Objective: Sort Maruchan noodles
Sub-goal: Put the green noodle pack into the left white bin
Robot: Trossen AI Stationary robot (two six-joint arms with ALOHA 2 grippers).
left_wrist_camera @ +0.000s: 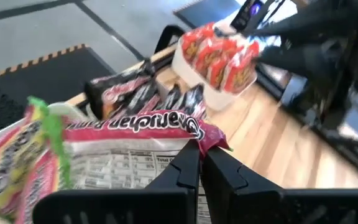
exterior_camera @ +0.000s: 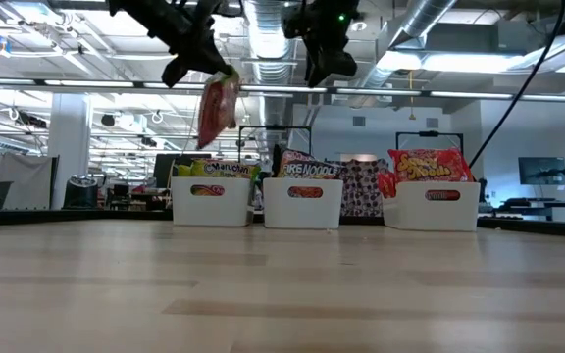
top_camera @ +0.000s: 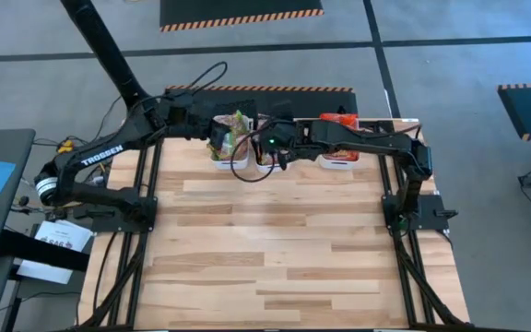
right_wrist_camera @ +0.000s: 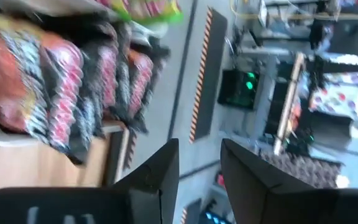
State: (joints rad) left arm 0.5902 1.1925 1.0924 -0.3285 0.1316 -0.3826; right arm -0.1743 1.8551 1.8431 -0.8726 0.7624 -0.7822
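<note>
Three white trays (exterior_camera: 210, 201) (exterior_camera: 303, 203) (exterior_camera: 443, 205) stand in a row at the wooden table's (top_camera: 275, 258) far edge, apparently apart.

three trays (exterior_camera: 305, 204) in a row at table's (top_camera: 275, 258) far edge, packets (exterior_camera: 430, 165) apparently filling each

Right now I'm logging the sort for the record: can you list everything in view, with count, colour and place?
trays: three, white, in a row at the table's far edge.
green-yellow packets: count unclear, standing in the left tray.
dark packets: several, brown-black, in the middle tray.
red packets: several, in the right tray.
held packet: one, green-yellow and pink, hanging in the air above the left tray.
table: one, light wood.
left gripper: shut on the held packet, above the left tray.
right gripper: open, holding nothing, above the middle tray.
</note>
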